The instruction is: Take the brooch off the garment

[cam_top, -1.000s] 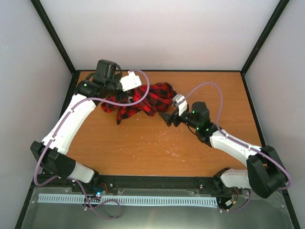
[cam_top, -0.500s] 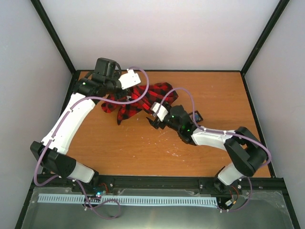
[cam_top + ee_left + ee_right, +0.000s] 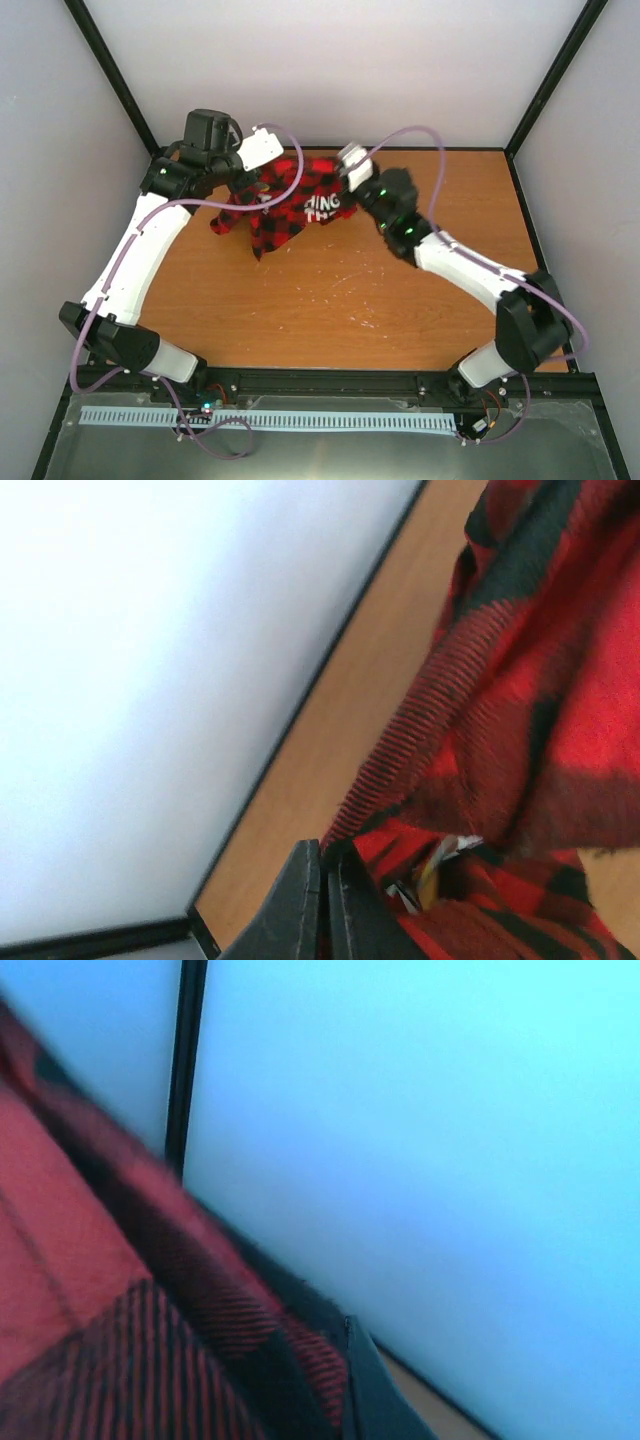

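Note:
The garment (image 3: 285, 205), a red-and-black checked shirt, hangs stretched between my two grippers at the back of the table, with white letters (image 3: 320, 208) showing. My left gripper (image 3: 250, 190) is shut on its ribbed hem (image 3: 400, 770), with the dark fingers (image 3: 300, 900) pressed together in the left wrist view. A small yellow-and-white piece (image 3: 440, 865) sits among the folds beside them; I cannot tell whether it is the brooch. My right gripper (image 3: 345, 188) is shut on the garment's right edge. The right wrist view shows blurred cloth (image 3: 150, 1360) against one dark finger (image 3: 375, 1400).
The orange table (image 3: 330, 300) is ringed by a black frame and pale walls (image 3: 340, 70). Both wrists are close to the back wall. Purple cables (image 3: 420, 140) loop over each arm.
My right arm swung from the garment's near side to its back right edge and shut on the cloth. The garment rose and spread, and white letters came into view. The left arm shifted slightly left.

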Controlling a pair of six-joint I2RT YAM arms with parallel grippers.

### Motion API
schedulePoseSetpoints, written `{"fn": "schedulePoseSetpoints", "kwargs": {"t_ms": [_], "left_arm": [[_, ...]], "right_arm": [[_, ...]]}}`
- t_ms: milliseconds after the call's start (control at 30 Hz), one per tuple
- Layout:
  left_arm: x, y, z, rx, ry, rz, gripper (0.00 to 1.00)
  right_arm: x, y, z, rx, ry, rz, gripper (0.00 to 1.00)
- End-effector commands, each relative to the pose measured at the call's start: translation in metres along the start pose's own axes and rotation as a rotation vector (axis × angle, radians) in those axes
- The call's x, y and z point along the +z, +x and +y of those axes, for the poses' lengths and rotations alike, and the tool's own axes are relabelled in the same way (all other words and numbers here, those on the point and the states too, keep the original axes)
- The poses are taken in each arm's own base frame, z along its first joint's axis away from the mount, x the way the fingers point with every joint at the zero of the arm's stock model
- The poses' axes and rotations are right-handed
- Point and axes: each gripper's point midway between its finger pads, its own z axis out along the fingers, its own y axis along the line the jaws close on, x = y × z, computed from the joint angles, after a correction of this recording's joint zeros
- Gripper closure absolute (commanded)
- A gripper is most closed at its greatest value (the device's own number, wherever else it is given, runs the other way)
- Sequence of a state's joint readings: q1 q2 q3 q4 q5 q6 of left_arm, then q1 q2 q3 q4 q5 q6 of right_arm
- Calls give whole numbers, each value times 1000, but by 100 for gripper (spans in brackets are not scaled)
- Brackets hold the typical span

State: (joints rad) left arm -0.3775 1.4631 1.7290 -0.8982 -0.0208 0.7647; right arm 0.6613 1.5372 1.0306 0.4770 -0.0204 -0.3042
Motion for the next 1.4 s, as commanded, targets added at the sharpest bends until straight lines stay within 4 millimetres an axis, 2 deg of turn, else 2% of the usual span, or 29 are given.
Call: {"fn": "schedulePoseSetpoints", "kwargs": {"t_ms": [0, 67, 100, 133, 167, 267, 433, 667, 733, 800, 900, 1000, 1033, 1167, 1300, 1367], "left_arm": [[-44, -21, 72, 9, -324, -57, 99], [-56, -28, 87, 26, -399, -79, 99], [-63, -32, 92, 34, -424, -93, 99], [-70, -37, 97, 41, -446, -111, 99], [-78, -42, 102, 44, -469, -130, 99], [-97, -53, 113, 56, -514, -171, 99], [-142, -70, 139, 78, -652, -236, 99], [-232, -101, 172, 100, -876, -389, 99], [-243, -104, 175, 116, -901, -396, 99], [-246, -103, 175, 136, -910, -381, 99], [-233, -97, 168, 149, -866, -343, 99], [-208, -90, 146, 131, -718, -335, 99], [-199, -86, 137, 119, -664, -333, 99], [-139, -56, 87, 72, -436, -267, 94], [-81, -19, 47, 18, -331, -194, 91], [-55, 0, 33, -13, -312, -154, 82]], "right_arm": [[-30, -77, -36, 153, -76, -109, 97], [-37, -93, -38, 135, -103, -93, 97], [-41, -110, -40, 128, -122, -105, 97], [-44, -111, -38, 130, -141, -83, 97], [-49, -127, -41, 129, -156, -95, 97], [-62, -153, -40, 135, -203, -89, 97], [-84, -185, -48, 161, -205, -84, 97], [-113, -225, -49, 219, -251, -106, 97], [-124, -235, -50, 216, -245, -132, 97], [-135, -243, -52, 206, -236, -149, 97], [-143, -247, -57, 207, -208, -130, 97], [-141, -235, -63, 220, -162, -91, 97], [-138, -228, -63, 224, -152, -72, 97], [-116, -183, -58, 246, -155, 44, 98], [-100, -141, -59, 303, -169, 135, 97], [-96, -123, -62, 323, -157, 169, 97]]}}
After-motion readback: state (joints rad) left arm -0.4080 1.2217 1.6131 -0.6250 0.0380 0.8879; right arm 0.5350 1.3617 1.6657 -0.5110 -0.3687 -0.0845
